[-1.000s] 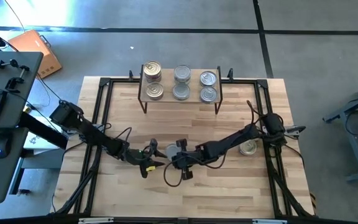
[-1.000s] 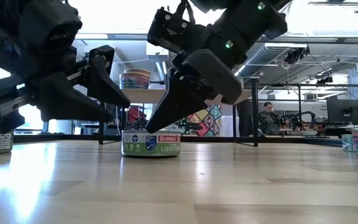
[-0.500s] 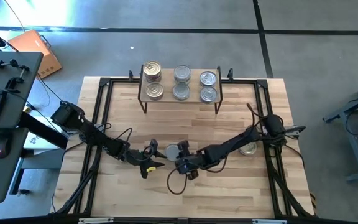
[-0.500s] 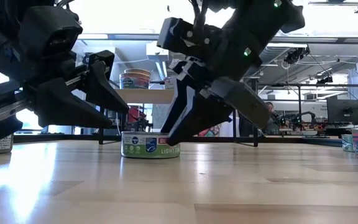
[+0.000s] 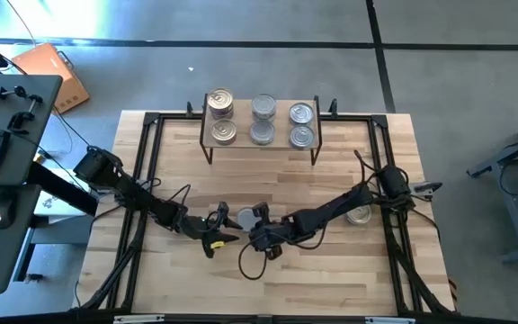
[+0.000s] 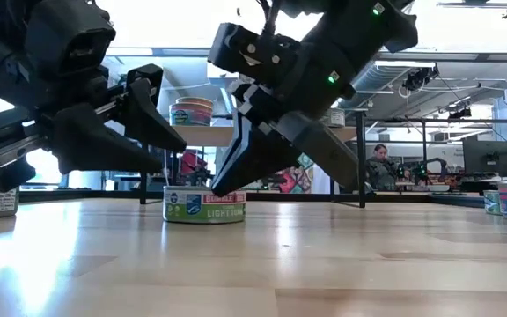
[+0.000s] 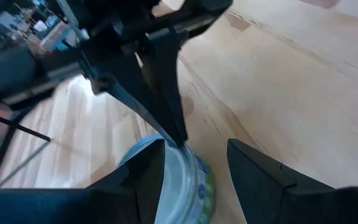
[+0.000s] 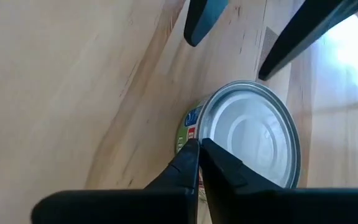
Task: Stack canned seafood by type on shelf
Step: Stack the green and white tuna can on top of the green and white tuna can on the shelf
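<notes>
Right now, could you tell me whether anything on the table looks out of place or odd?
Yes. The right gripper is shut with nothing between its fingers, its tips pressed against the rim of the green-labelled tin, pushing rather than gripping. The left gripper waits open beside that tin. The tins on the shelf look tidy.

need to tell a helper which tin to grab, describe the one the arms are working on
Start from the shelf at the table's far edge, then come toward the near middle, where both arms meet. The green-labelled tin stands alone on the tabletop there, with the shut right tool at its rim; most of the other tins sit on the shelf.
</notes>
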Tool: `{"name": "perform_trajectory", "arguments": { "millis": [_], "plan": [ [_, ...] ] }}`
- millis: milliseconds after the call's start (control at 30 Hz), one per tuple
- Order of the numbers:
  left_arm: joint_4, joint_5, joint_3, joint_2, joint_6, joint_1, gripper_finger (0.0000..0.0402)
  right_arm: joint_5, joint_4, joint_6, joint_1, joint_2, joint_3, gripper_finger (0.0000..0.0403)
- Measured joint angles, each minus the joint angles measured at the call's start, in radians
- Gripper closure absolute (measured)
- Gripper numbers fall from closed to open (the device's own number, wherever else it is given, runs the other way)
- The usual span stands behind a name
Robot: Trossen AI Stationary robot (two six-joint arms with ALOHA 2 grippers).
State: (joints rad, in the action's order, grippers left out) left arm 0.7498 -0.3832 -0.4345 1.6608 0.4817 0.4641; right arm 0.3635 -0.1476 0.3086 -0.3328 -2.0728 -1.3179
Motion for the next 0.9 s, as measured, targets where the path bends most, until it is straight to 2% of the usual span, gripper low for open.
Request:
{"name": "perform_trajectory", "arguments": {
  "millis": [367, 533, 667, 800, 900],
  "plan": [
    [-0.024, -0.004, 0.0, 0.003, 0.027, -0.026, 0.0234, -0.049, -0.049, -0.076, 0.013, -0.002, -0.086, 0.0402],
    [-0.017, 0.014, 0.0, 0.048, 0.009, -0.046, 0.0234, -0.051, -0.066, -0.1, 0.013, -0.001, -0.093, 0.0397],
    [-0.002, 0.015, 0.0, 0.075, 0.007, -0.044, 0.0234, -0.096, -0.072, -0.076, 0.011, -0.003, -0.092, 0.0358],
    [-0.001, 0.014, 0.0, 0.077, 0.001, -0.044, 0.0234, -0.051, -0.075, -0.118, 0.012, -0.011, -0.091, 0.0304],
    [0.007, 0.014, 0.0, 0.077, 0.002, -0.044, 0.0234, -0.046, -0.08, -0.119, 0.013, -0.011, -0.091, 0.0289]
  ]
}}
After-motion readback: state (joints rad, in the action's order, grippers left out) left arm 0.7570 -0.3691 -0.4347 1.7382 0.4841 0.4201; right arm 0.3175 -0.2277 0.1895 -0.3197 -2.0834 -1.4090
